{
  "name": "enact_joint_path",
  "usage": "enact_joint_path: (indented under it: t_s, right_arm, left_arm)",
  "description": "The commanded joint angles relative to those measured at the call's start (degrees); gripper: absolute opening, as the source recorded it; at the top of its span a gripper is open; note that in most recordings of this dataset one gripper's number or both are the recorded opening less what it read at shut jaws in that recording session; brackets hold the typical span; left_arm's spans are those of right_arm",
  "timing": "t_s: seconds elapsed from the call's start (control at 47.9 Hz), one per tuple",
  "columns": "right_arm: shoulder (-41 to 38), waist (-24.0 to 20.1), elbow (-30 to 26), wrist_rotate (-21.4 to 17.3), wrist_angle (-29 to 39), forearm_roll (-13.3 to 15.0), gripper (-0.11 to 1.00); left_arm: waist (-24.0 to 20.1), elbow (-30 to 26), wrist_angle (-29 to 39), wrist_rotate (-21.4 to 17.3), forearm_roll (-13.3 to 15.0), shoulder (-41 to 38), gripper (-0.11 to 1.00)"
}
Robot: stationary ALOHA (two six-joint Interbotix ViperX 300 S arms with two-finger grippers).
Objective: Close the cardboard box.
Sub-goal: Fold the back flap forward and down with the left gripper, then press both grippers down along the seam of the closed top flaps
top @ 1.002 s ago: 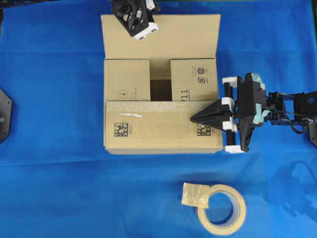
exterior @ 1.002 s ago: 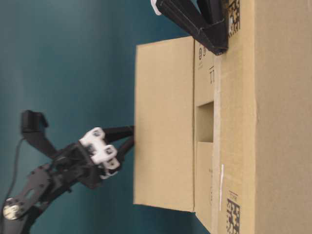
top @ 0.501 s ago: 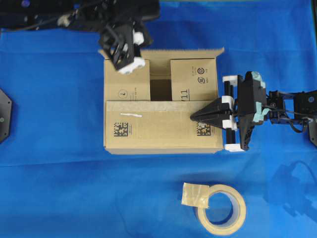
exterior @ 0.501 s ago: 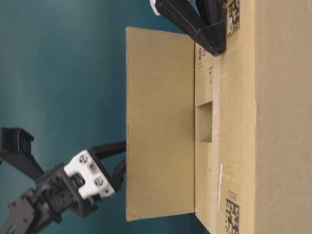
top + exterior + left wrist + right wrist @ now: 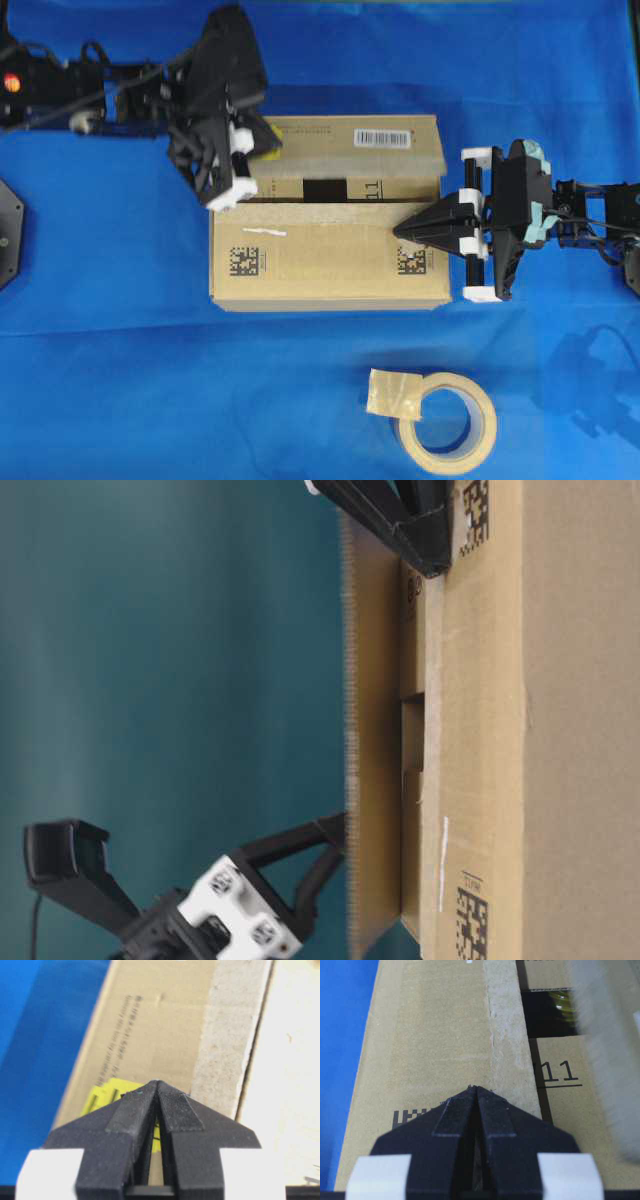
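The cardboard box [image 5: 327, 262] sits mid-table on blue cloth. Its near long flap lies flat, with square codes. The far long flap [image 5: 345, 150], with a barcode label [image 5: 383, 138] and a yellow sticker [image 5: 262, 156], is folded almost down over the opening and looks blurred in the table-level view [image 5: 372, 730]. A narrow gap still shows the inner flaps. My left gripper [image 5: 272, 148] is shut, its tip against the far flap by the sticker [image 5: 156, 1082]. My right gripper [image 5: 400, 231] is slightly open, its tip resting on the near flap [image 5: 475, 1087].
A beige tape roll [image 5: 447, 417] with a loose tape end lies near the front of the table, right of the middle. Blue cloth [image 5: 100, 350] covers the table around the box. The right arm reaches in from the right edge and the left arm from the far left.
The far flap went from lying open and flat, through upright, to nearly down over the box. My left gripper moved forward and down with it. The right gripper barely moved.
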State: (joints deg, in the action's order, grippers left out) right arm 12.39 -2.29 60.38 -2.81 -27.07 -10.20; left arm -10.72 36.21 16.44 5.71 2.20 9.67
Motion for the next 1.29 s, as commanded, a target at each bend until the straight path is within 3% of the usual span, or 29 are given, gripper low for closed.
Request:
enact_joint_path:
  t_s: [0.0,0.23,0.501,0.835,1.273]
  right_arm:
    - [0.6,0.3,-0.4,0.1,-0.4,0.0,0.0]
    - [0.6,0.4,-0.4,0.1,-0.4,0.0,0.0]
    - [0.6,1.6,-0.4,0.1,-0.8,0.0,0.0]
    - [0.6,5.2,-0.4,0.1,-1.0,0.0,0.0]
    - [0.6,5.6,0.3,0.1,-0.6,0.0,0.0]
  left_arm:
    - [1.3,1.7,-3.8,1.0,0.1,0.9,0.0]
    - [3.1,7.5,-12.2,4.0,0.0,0.8,0.0]
    - [4.2,11.7,-20.7,4.2,0.1,1.8,0.0]
    - [4.2,12.5,-21.8,4.0,0.0,2.3,0.0]
    - [4.2,12.6,-21.8,3.7,0.0,2.5,0.0]
